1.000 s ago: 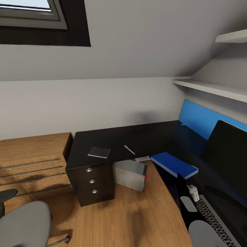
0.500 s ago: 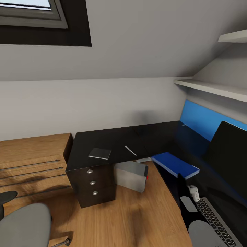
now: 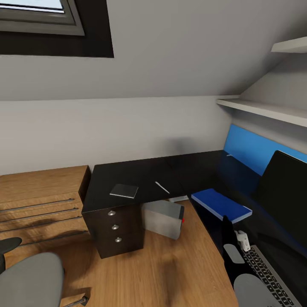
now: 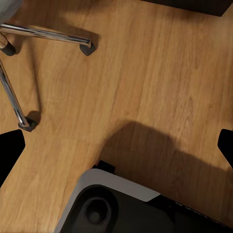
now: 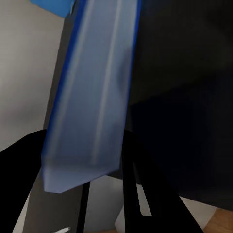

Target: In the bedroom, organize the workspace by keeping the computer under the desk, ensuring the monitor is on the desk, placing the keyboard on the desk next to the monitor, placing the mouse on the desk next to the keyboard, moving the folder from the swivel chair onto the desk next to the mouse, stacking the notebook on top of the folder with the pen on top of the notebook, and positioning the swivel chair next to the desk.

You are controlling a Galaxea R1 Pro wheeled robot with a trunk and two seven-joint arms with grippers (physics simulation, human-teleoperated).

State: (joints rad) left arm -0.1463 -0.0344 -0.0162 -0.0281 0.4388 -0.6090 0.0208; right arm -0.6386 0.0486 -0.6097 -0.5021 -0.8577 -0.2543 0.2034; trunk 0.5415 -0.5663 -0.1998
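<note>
1. Right gripper (image 5: pixel 80 160) clasps the blue folder (image 3: pixel 221 204) between its black fingers (image 5: pixel 141 184), over the black desk (image 3: pixel 140 175).
2. Left gripper (image 4: pixel 116 145) hangs spread wide above the wooden floor (image 4: pixel 145 73), near the swivel chair (image 3: pixel 30 277) base.
3. Folder's long axis runs diagonally toward the monitor (image 3: pixel 285 192).

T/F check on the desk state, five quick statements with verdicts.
1. The notebook lies on the desk. True.
2. The pen rests on top of the notebook. False: it lies on the desk beside the notebook, apart from it.
3. The folder is on the swivel chair. False: it is over the desk, between the right end effector's fingers.
4. The computer stands on the floor under the desk. True.
5. The keyboard is on the floor. False: it is on the desk.
</note>
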